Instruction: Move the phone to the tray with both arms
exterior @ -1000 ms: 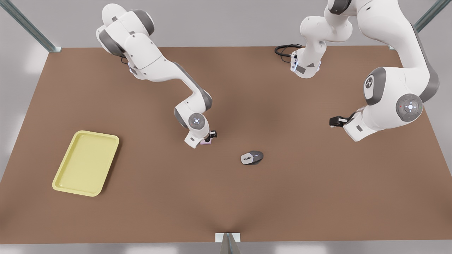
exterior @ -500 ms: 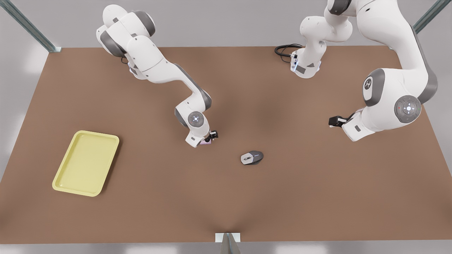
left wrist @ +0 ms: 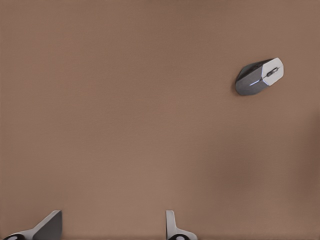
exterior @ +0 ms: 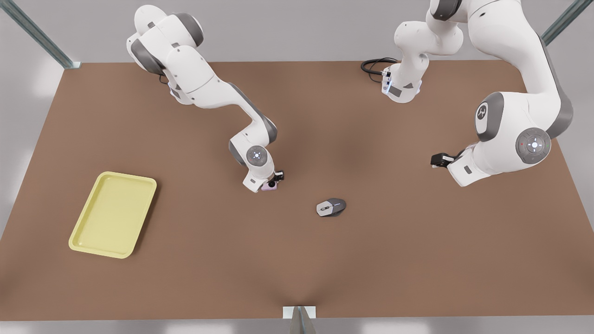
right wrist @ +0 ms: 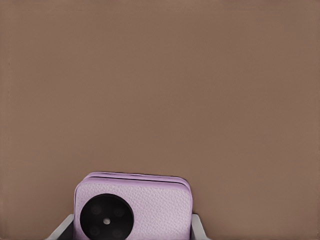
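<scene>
The pale pink phone (right wrist: 132, 210), with a dark round circle on its face, sits between my right gripper's (right wrist: 131, 231) two fingers, which press on its sides. In the front view the phone (exterior: 270, 186) peeks out under that gripper near the table's middle, on the arm at the front view's left. The pale yellow tray (exterior: 114, 214) lies far off at the front view's left. My left gripper (left wrist: 112, 231) is open above bare table, on the arm (exterior: 464, 170) at the front view's right, which waits.
A grey-and-black computer mouse (exterior: 331, 207) lies on the brown table (exterior: 297, 260) a little to the front view's right of the phone; the mouse (left wrist: 259, 76) also appears from the left wrist. A black cable (exterior: 373, 65) coils at the far edge.
The arm at the front view's right has drifted slightly toward the front view's left. The arm over the phone has barely shifted. The mouse and tray stay put.
</scene>
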